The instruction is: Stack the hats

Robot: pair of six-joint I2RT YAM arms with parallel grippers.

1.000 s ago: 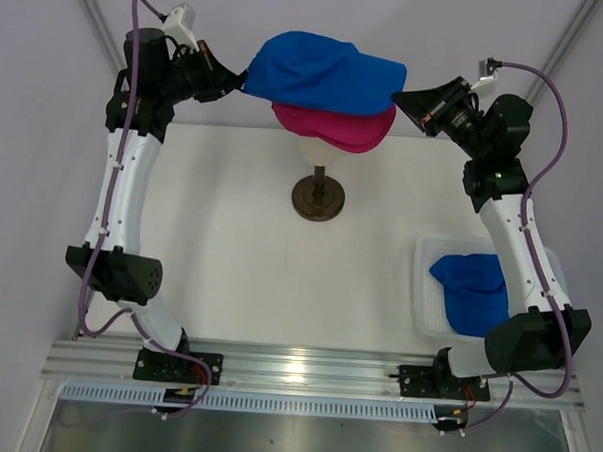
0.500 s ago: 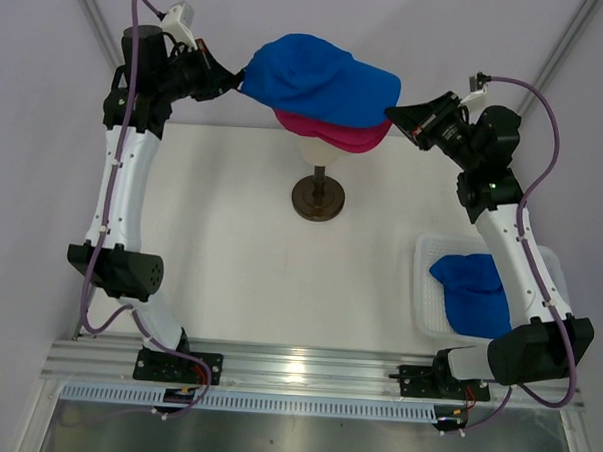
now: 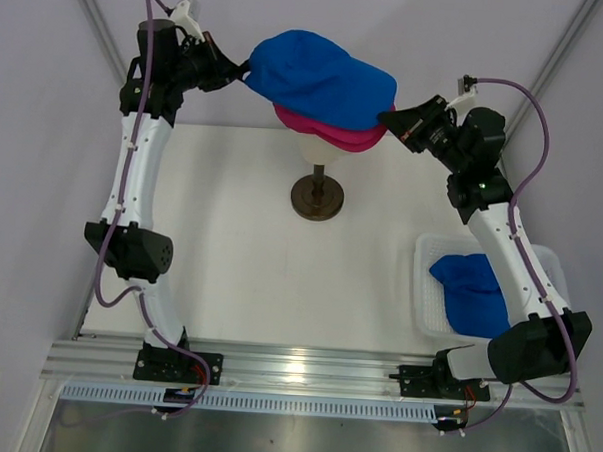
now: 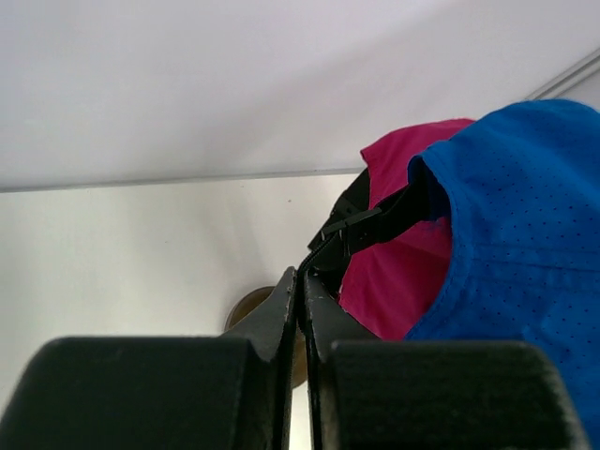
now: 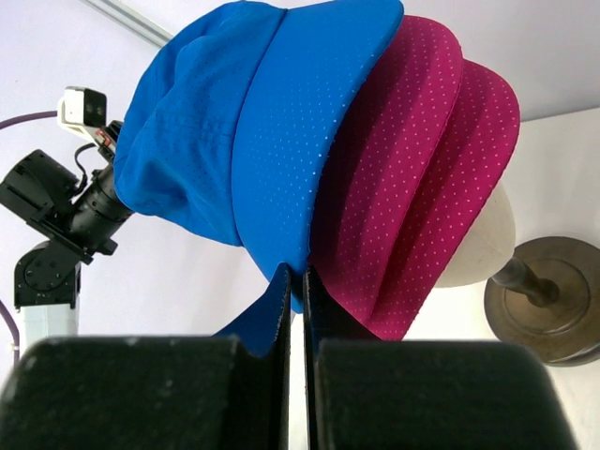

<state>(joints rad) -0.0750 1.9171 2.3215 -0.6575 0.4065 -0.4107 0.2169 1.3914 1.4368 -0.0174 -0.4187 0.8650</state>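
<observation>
Your left gripper (image 4: 302, 281), far left and raised: jaws pinched together on the black back strap (image 4: 361, 225) of the blue hat (image 3: 318, 75)

Blue hat is stretched between your two grippers, above the table (image 3: 230, 263). Its long axis runs left to right across the top view, strap end to your left, brim to your right and tipped slightly toward the near side

Under it two stacked pink hats sit on the mannequin head (image 3: 307, 148), brims also pointing right. From above only their near edge shows past the blue one. In the right wrist view the blue brim overlaps the pink brims

The head stands on a dark round stand (image 3: 317, 199), mid-table

Your right gripper (image 3: 388, 117): clamped on the tip of the blue brim

Far right, a second blue hat (image 3: 474, 292) lies in the white basket (image 3: 423, 301)
</observation>
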